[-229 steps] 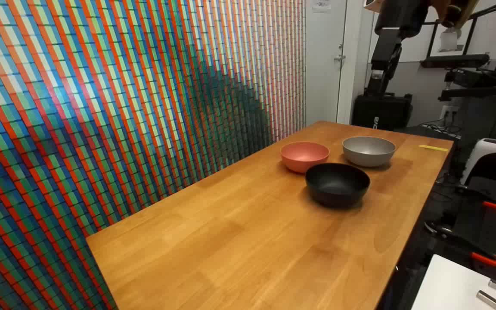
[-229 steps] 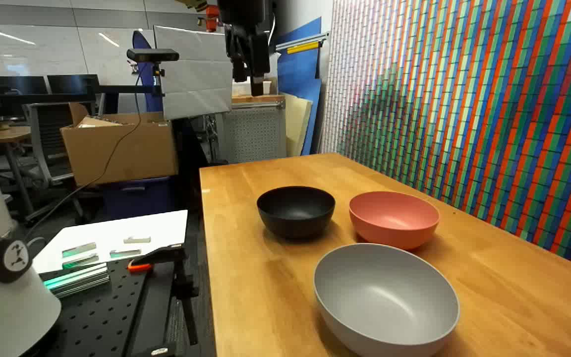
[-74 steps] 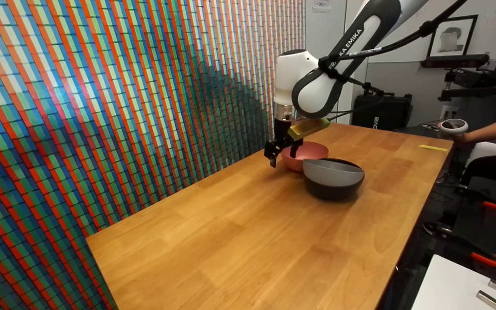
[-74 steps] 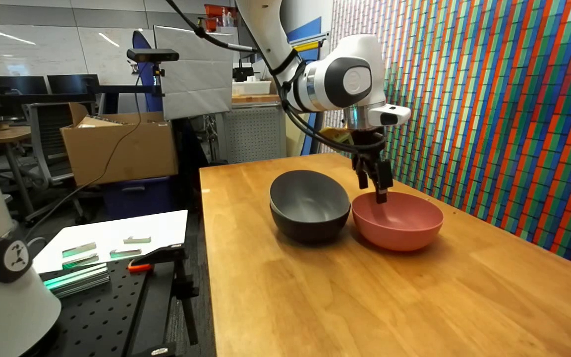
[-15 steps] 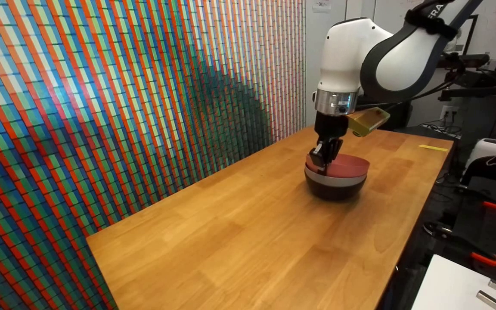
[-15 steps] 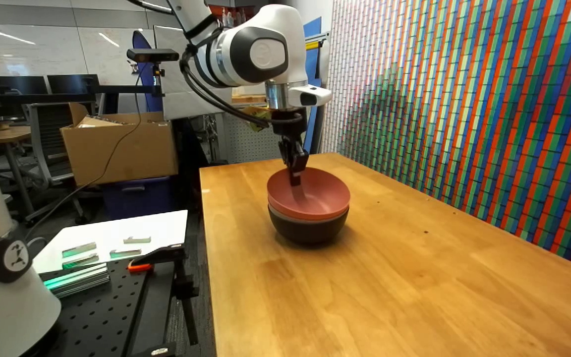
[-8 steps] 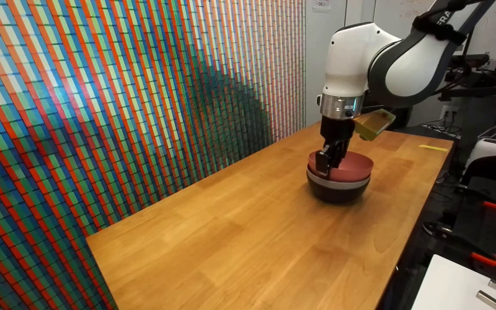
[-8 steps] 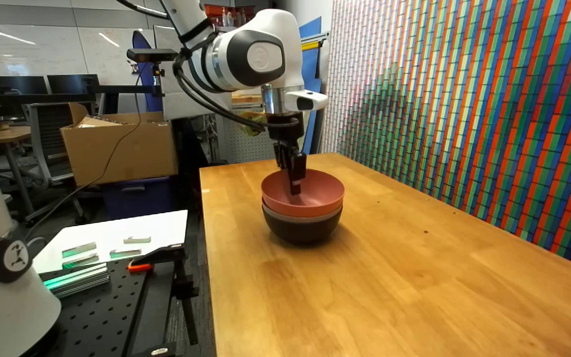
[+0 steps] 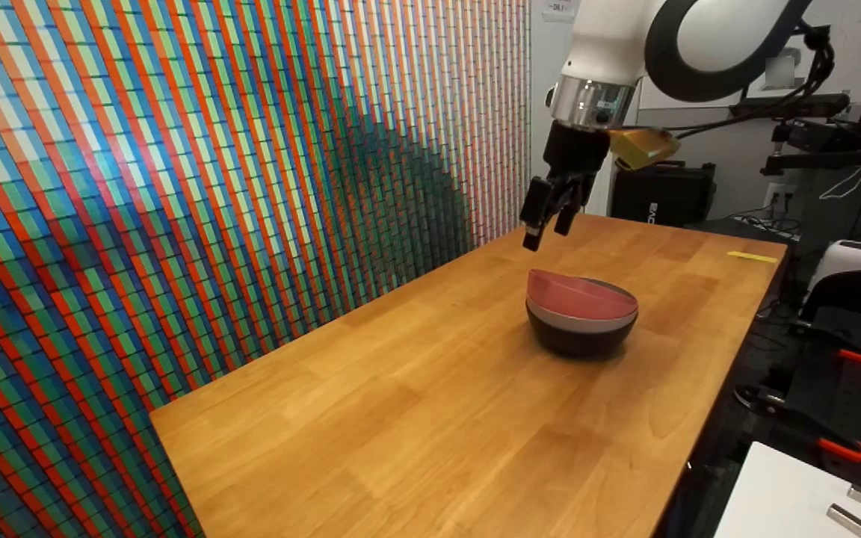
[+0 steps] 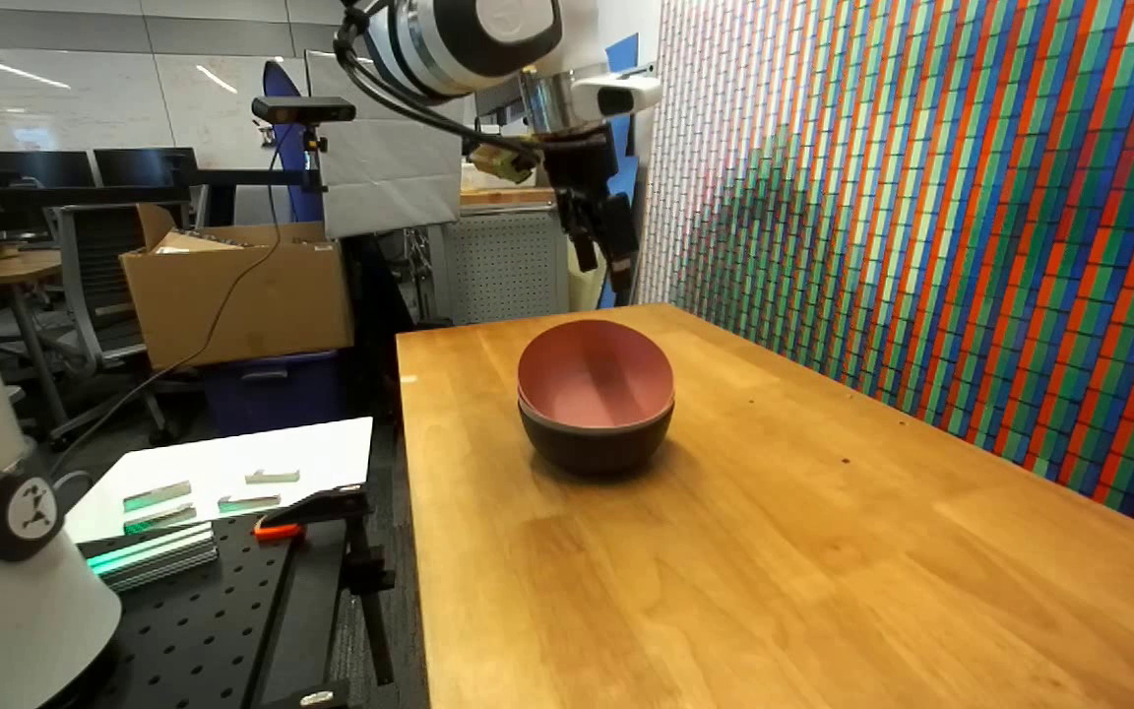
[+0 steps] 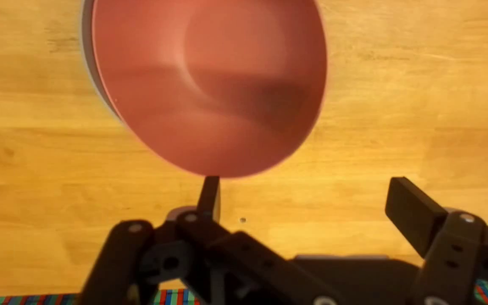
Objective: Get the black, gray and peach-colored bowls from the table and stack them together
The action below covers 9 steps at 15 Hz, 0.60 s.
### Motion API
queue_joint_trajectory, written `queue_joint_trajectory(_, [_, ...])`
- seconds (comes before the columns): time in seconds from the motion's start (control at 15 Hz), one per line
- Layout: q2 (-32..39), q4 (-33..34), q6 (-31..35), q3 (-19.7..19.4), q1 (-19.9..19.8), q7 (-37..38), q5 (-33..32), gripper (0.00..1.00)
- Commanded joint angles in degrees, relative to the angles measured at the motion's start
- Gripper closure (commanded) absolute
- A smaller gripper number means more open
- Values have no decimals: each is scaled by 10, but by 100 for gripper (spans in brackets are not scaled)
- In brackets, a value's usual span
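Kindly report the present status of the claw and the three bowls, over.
Claw open, holding nothing. Peach bowl tilted inside gray bowl, both in black bowl. No obstacle seen.

Coral-peach bowl (image 10: 596,379), gray bowl (image 9: 580,326), black bowl (image 10: 595,451), black hand (image 11: 305,183), multicolor-striped wall (image 9: 236,164)

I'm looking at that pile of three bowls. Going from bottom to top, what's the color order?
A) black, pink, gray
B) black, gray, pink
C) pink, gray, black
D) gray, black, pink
B: in an exterior view the black bowl is lowest, a band of the gray bowl shows just above it, and the pink bowl sits tilted on top.
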Motion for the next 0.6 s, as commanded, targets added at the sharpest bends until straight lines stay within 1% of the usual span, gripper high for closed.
queue_joint_trajectory(0.0, [-54, 16, -46, 12, -18, -37, 29, 0])
queue_joint_trajectory(0.27, [-93, 53, -108, 9, -20, -70, 58, 0])
queue_joint_trajectory(0.4, [-101, 72, -152, 4, -15, -99, 94, 0])
queue_joint_trajectory(0.53, [-104, 94, -220, -2, -11, -131, 142, 0])
